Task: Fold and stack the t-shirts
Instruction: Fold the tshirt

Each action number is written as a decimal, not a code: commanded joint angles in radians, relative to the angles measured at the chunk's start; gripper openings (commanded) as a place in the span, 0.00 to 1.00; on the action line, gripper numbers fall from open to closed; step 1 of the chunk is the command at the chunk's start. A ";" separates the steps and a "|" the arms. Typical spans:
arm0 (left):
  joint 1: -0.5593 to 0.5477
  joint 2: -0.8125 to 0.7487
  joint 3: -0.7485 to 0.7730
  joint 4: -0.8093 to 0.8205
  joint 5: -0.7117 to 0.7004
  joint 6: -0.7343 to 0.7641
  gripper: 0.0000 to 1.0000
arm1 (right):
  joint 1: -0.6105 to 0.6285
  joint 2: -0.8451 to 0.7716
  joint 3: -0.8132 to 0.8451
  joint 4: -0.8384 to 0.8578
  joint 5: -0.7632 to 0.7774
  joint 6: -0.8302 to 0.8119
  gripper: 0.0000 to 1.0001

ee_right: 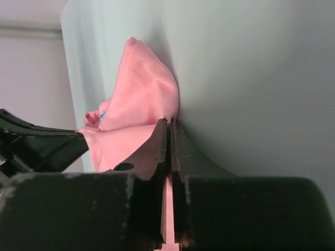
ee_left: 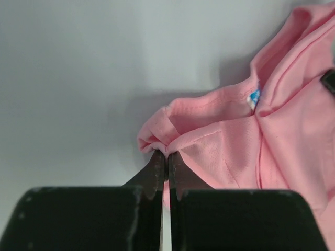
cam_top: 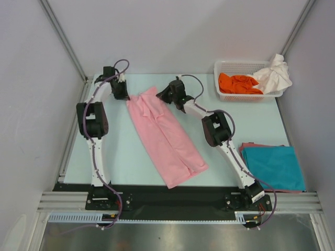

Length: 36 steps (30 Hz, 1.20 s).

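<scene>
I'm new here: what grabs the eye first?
A pink t-shirt lies lengthwise mid-table, the left gripper and right gripper each shut on its far edge. A folded teal t-shirt lies at the near right; an orange t-shirt and a white t-shirt sit in the basket at the far right.

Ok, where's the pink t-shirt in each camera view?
Top external: the pink t-shirt lies diagonally across the centre.
Left wrist: pink t-shirt on the right, edge pinched by the left end effector.
Right wrist: pink t-shirt left of centre, pinched by the right end effector.
Shared landmark: its blue label, both wrist views.
</scene>
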 commanded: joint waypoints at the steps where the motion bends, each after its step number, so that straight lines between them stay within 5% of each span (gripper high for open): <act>1: -0.089 0.065 0.219 -0.012 0.009 -0.031 0.00 | -0.037 -0.134 -0.107 -0.020 0.171 0.012 0.00; 5: -0.173 0.157 0.338 -0.012 -0.003 -0.046 0.00 | -0.085 -0.262 -0.340 0.045 0.271 0.054 0.00; 12: -0.200 0.211 0.385 0.066 0.017 -0.131 0.05 | -0.132 -0.323 -0.439 0.022 0.271 0.009 0.00; 14: -0.207 0.211 0.385 0.088 0.012 -0.128 0.14 | -0.137 -0.329 -0.454 0.026 0.269 -0.001 0.00; 15: -0.209 0.209 0.384 0.096 0.012 -0.128 0.19 | -0.142 -0.328 -0.451 0.023 0.266 -0.005 0.10; 16: -0.209 0.211 0.387 0.100 0.014 -0.129 0.36 | -0.145 -0.328 -0.447 0.017 0.263 -0.011 0.20; 19: -0.204 0.200 0.394 0.097 0.006 -0.123 0.68 | -0.157 -0.349 -0.431 -0.023 0.263 -0.056 0.48; 24: -0.187 0.107 0.397 0.108 -0.130 -0.030 0.87 | -0.183 -0.464 -0.442 -0.098 0.262 -0.210 0.62; 32: -0.178 -0.041 0.367 0.059 -0.276 0.096 0.89 | -0.206 -0.786 -0.675 -0.269 0.179 -0.476 0.65; 36: -0.201 -0.142 0.245 -0.002 -0.172 0.188 0.79 | -0.203 -0.946 -0.819 -0.446 0.169 -0.574 0.64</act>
